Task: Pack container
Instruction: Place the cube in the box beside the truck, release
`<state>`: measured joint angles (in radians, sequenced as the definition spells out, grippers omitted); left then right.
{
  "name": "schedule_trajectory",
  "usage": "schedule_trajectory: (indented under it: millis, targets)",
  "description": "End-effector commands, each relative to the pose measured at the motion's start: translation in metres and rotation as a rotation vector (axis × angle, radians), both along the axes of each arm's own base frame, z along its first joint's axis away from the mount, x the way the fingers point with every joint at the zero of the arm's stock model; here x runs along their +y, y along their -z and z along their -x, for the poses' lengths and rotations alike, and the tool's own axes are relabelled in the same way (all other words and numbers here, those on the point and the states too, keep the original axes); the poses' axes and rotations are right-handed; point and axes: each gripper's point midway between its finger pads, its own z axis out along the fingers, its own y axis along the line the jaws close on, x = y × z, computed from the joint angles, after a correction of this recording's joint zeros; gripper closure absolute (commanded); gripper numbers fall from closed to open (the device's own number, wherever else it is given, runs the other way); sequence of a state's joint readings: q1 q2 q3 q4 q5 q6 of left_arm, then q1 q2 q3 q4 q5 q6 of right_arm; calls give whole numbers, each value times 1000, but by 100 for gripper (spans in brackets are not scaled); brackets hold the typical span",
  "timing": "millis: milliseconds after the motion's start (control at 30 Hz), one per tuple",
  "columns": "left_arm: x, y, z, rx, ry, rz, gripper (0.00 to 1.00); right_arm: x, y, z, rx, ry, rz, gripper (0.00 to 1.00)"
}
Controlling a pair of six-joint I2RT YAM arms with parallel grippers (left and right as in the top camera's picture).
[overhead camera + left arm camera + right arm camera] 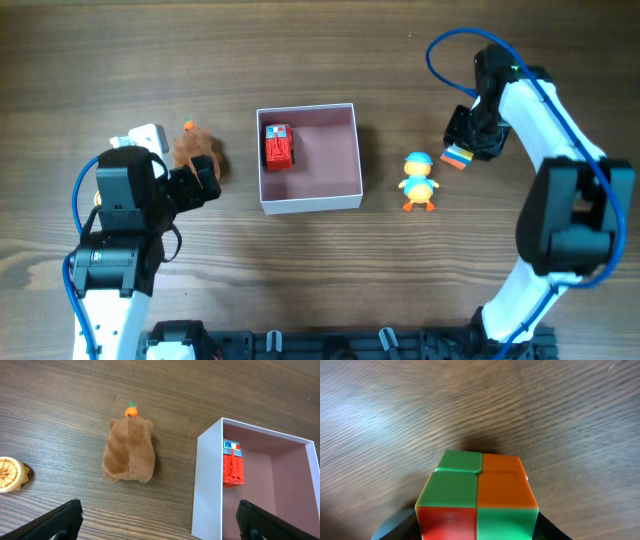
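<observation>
The container (310, 203) is a square white box with a pink floor at the table's middle; it also shows in the left wrist view (210, 480). A red toy (278, 146) lies in its far left corner (232, 462). A brown plush with an orange top (193, 152) lies left of the box (128, 450). My left gripper (157, 517) is open, just short of the plush and the box's left wall. My right gripper (462, 148) is shut on a colored cube (477, 497), held above the table right of the box. A yellow duck toy (418, 182) stands between the box and the right arm.
A small tan round toy (11, 474) lies left of the plush. A white object (145, 137) sits by the left arm. A black rail runs along the table's front edge (330, 345).
</observation>
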<state>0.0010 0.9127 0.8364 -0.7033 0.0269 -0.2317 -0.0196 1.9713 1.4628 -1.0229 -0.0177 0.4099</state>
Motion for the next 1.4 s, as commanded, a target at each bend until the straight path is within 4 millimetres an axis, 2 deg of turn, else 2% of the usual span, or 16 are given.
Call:
schedule_trajectory:
  millis: [0, 33, 67, 133, 200, 333, 367, 467, 633, 767, 800, 833, 1000, 1200, 1267, 1367]
  targets:
    - [0, -8, -3, -18, -5, 3, 0, 42, -115, -27, -331, -226, 15, 96]
    - [0, -8, -3, -18, -6, 2, 0, 68, -145, -27, -428, -303, 9, 96]
    - [0, -8, -3, -18, -5, 3, 0, 128, -184, -18, -572, -438, -33, 96]
    - [0, -8, -3, -18, -6, 2, 0, 174, -197, -9, -634, -497, -60, 96]
    - [0, -7, -2, -14, -5, 3, 0, 250, -178, 4, -640, -591, -113, 96]
    - [0, -7, -2, -10, -6, 2, 0, 290, -104, 6, -481, -639, -153, 96]
    - [0, -7, -2, -10, -6, 2, 0, 295, -73, 5, -411, -648, -155, 96]
    - [0, -7, -2, -10, -5, 2, 0, 295, -37, 2, -351, -658, -130, 96]
    - [0, -7, -2, -10, -5, 2, 0, 293, -14, -1, -313, -647, -116, 95]
    - [0, -7, -2, -10, -5, 2, 0, 295, -7, -6, -322, -644, -119, 83]
    - [0, -7, -2, -10, -5, 2, 0, 296, -8, -8, -330, -647, -121, 61]
    - [0, -7, -2, -10, -5, 2, 0, 296, -9, -9, -335, -646, -119, 59]
    - [0, -6, -2, -10, -5, 2, 0, 298, -10, -13, -355, -661, -118, 18]
    - [0, -6, -1, -6, -5, 2, 0, 294, -18, -14, -372, -664, -95, 25]
    - [0, -5, -1, -4, -5, 2, 0, 286, -40, -19, -422, -650, -56, 30]
    - [0, -5, -1, -4, -5, 2, 0, 259, -108, -22, -525, -622, 10, 38]
